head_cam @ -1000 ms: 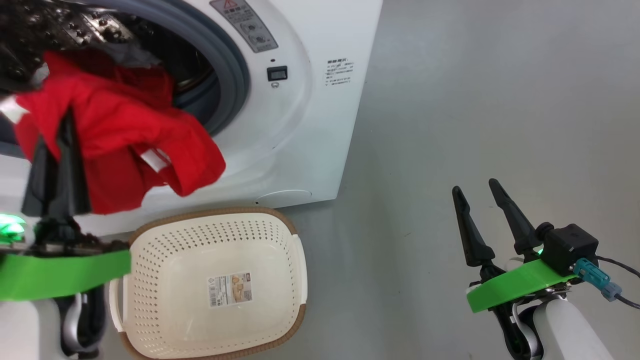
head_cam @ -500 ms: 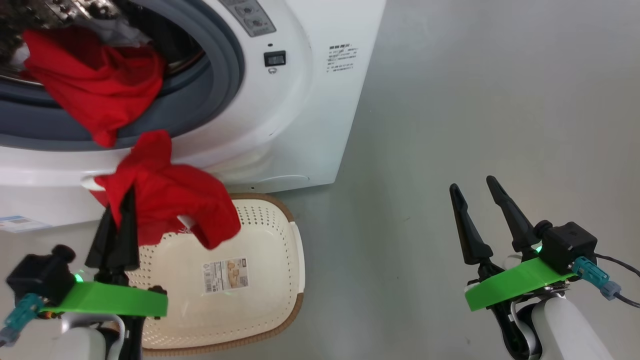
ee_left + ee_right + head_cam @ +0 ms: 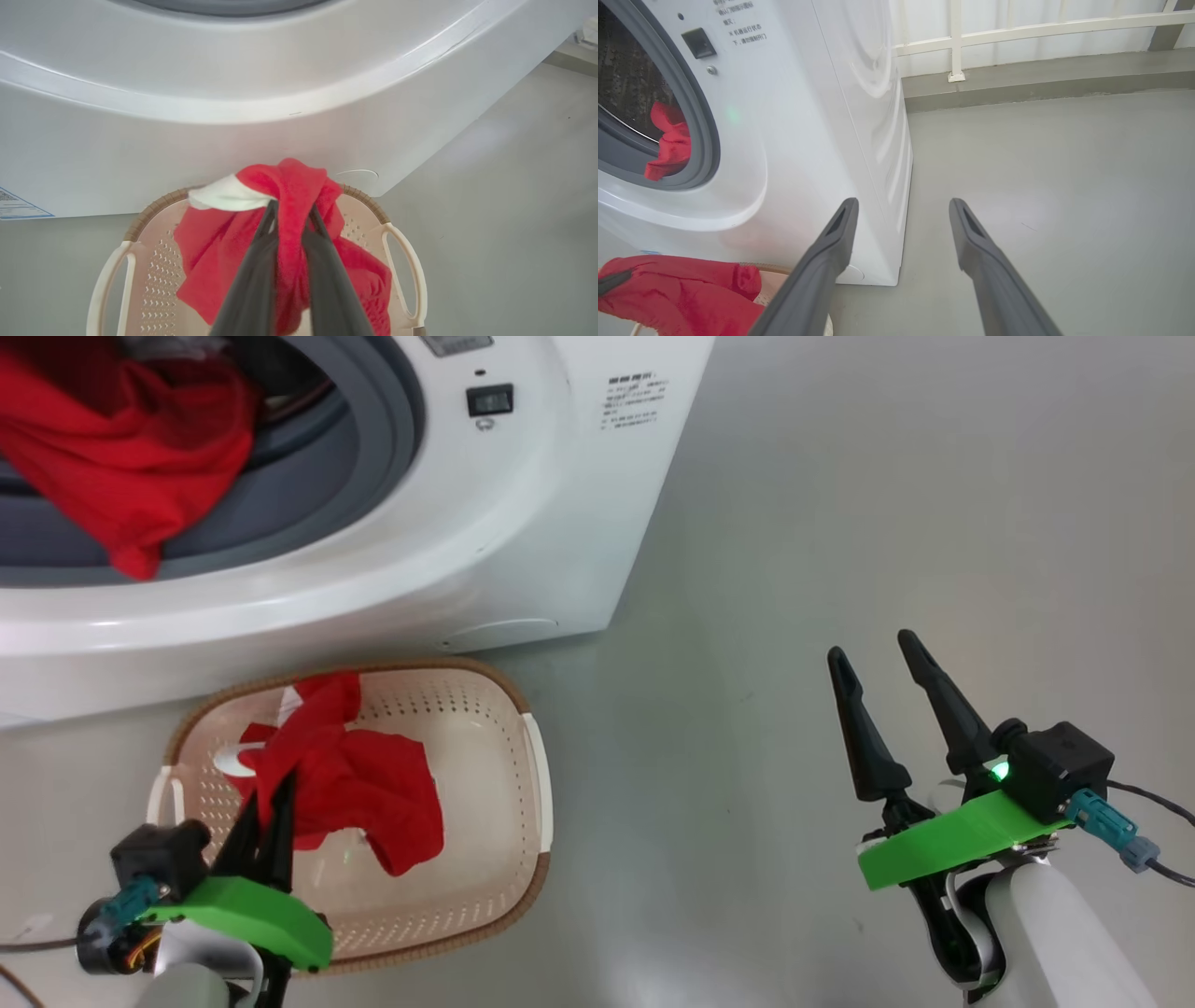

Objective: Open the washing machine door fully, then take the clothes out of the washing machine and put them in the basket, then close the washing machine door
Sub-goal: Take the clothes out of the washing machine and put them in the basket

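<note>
Lowered since a second ago: left gripper (image 3: pixel 293 209), from drum-mouth height to just over basket (image 3: pixel 467 728), with held garment (image 3: pixel 373 793) carried along; head camera tipped down as well, so apparent slide of washing machine (image 3: pixel 523 523) toward top of head view put down to camera, not to machine. Logged washing machine white front across upper left of head view, grey gasket ring exposed, drum mouth unblocked; door-opening step judged done. Logged basket on floor (image 3: pixel 840 504) close against machine base, touching or merely beside not resolvable, long side running along machine front, handles at left and right ends. Logged second garment (image 3: pixel 112 476), red, draped out over lower gasket lip, lying up and forward-left of left gripper, well apart from right gripper (image 3: pixel 870 646). Logged held garment as a bunched red mass with a white patch near top fold, long axis trailing from fingertips down and rightward inside basket walls; contact with basket base not resolvable. Left gripper fingers pressed together on top fold, pointing forward at machine front, tips over rear half of basket, wrist low at near rim. Right gripper fingers spread wide, nothing between, pointing forward and up over bare floor to right of machine. Judged: release needs only parting of fingers in place, drop path already inside rim; left arm nearer for second garment afterwards, reach up and forward into drum mouth.
</note>
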Motion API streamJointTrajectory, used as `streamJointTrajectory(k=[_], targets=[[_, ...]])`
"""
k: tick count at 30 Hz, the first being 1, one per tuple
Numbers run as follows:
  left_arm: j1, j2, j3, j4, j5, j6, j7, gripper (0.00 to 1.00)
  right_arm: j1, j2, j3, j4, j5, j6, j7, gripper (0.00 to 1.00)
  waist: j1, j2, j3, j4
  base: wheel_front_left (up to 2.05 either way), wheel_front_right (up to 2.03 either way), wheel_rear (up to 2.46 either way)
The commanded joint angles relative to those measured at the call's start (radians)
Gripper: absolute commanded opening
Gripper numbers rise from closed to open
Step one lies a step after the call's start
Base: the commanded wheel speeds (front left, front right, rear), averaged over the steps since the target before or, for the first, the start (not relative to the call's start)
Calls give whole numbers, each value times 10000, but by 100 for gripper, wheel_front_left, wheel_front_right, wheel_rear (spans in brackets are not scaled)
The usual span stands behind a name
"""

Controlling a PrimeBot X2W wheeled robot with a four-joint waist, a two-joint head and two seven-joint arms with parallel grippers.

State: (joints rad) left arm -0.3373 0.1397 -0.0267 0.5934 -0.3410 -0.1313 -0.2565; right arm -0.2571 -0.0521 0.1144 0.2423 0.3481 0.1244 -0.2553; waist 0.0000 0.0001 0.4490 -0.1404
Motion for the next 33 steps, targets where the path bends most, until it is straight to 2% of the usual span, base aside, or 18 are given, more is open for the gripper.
streamJointTrajectory(k=[1,12,30,31,33], targets=[[-266,301,149,170,7,6,-53,0,-177,18,254,-292,81,63,-65,100,0,-1,336,-118,0,0,0],[-1779,655,-821,2832,-213,6,-53,0,-585,18,350,-517,221,63,-65,100,0,-1,1517,-368,0,0,0],[-3767,1152,-2268,5086,-822,6,-53,0,-1172,18,431,-817,282,63,-65,100,0,-1,3007,-509,0,0,0],[-3816,1166,-2308,5135,-865,6,-53,4,-1178,18,424,-820,274,63,-65,100,0,-1,3019,-504,0,0,0],[-3894,1184,-2391,5221,-944,6,-53,27,-1192,18,408,-819,259,63,-65,100,0,-1,3035,-491,0,0,0]])
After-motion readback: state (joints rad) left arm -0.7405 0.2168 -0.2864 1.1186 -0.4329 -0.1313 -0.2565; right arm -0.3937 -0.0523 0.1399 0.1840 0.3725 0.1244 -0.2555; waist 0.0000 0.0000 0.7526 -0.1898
